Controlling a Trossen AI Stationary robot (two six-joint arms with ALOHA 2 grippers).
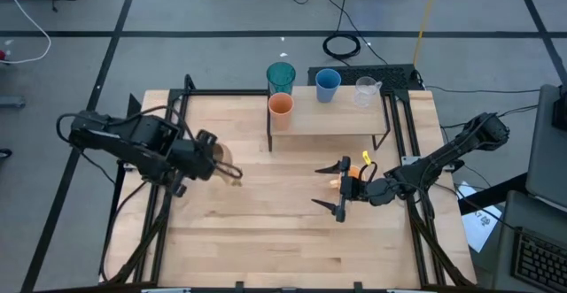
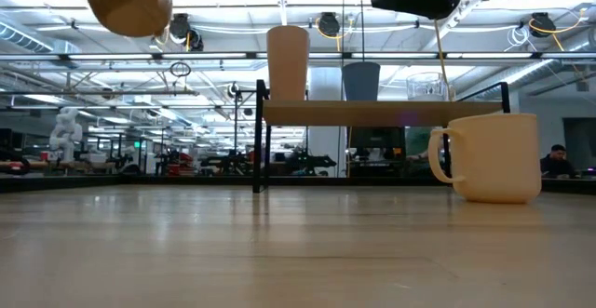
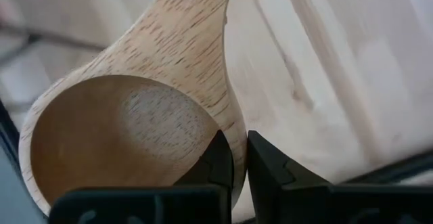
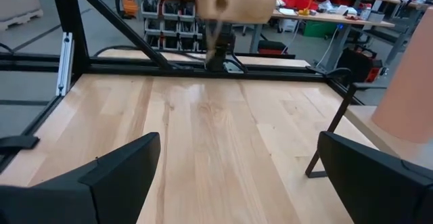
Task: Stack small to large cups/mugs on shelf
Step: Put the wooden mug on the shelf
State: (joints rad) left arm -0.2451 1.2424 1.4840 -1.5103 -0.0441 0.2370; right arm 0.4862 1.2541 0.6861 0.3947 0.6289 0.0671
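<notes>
Behind the table [image 1: 266, 231] a big workshop with bright ceiling lights is showing. Going left to right, the left tool [image 1: 215, 164] is hanging in the air over the table's left side, its fingers pinched together on the rim of the brown wooden mug [image 3: 128, 129]. The shelf [image 1: 330, 119] is lying away to that tool's right, near the far edge. On it the orange cup [image 1: 281, 105] is sitting at the left end, then the teal tumbler [image 1: 281, 75], the blue cup [image 1: 327, 83] and the clear cup [image 1: 366, 90]. Bare table is lying between the mug and the shelf, so the way looks free. The right tool [image 1: 338, 189] is waiting with fingers wide apart, right over the orange mug [image 2: 492, 157].
</notes>
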